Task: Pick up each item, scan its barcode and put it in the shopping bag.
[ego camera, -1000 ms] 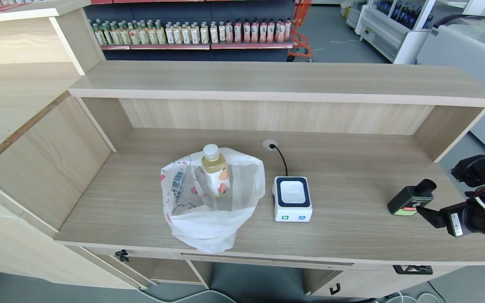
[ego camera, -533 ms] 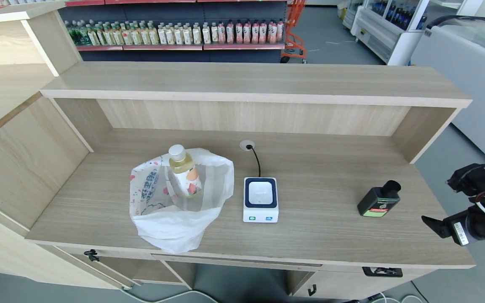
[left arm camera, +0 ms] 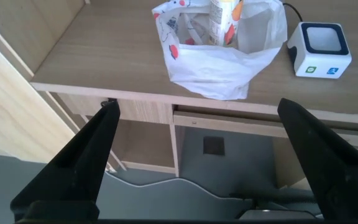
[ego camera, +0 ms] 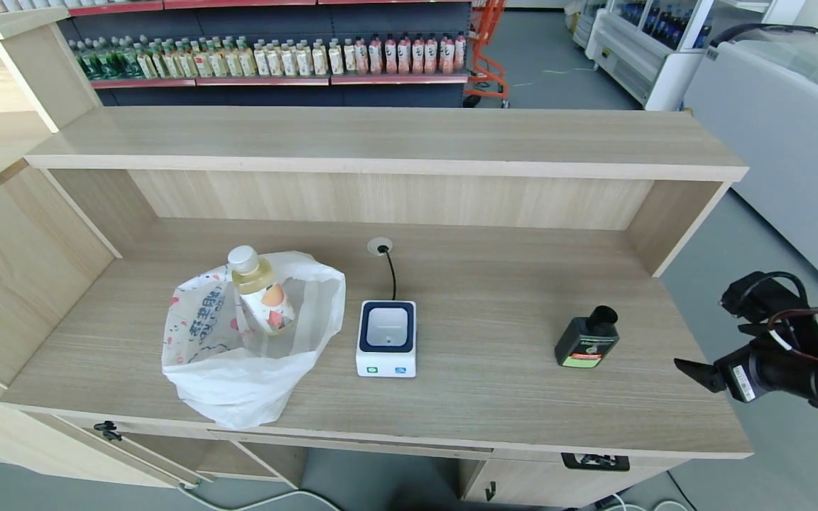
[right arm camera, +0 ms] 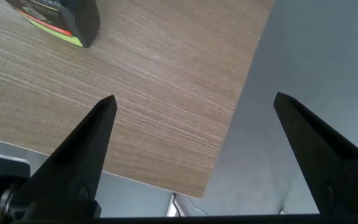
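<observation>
Dark bottle [ego camera: 586,342]: You have it on the counter [ego camera: 494,404] towards the right end, well apart from the scanner [ego camera: 386,338]. It seems to stand on its base, long axis vertical, black cap up, labelled face towards the front edge.
Right gripper [right arm camera: 197,155]: Your claw is spread wide and holds nothing. It sits at the counter's right front corner, one finger over wood, the other over floor, short of the dark bottle.
Left gripper [left arm camera: 197,162]: Fingers wide apart, nothing between them, out in front of the counter's front edge on the bag's side.
Shopping bag [ego camera: 238,355]: At the left, mouth open, with a tea bottle [ego camera: 261,292] leaning inside.
Room: Bare wood lies around the dark bottle on all sides.
In the way: The scanner stands between dark bottle and shopping bag, with its cable [ego camera: 390,277] running towards the back panel.
</observation>
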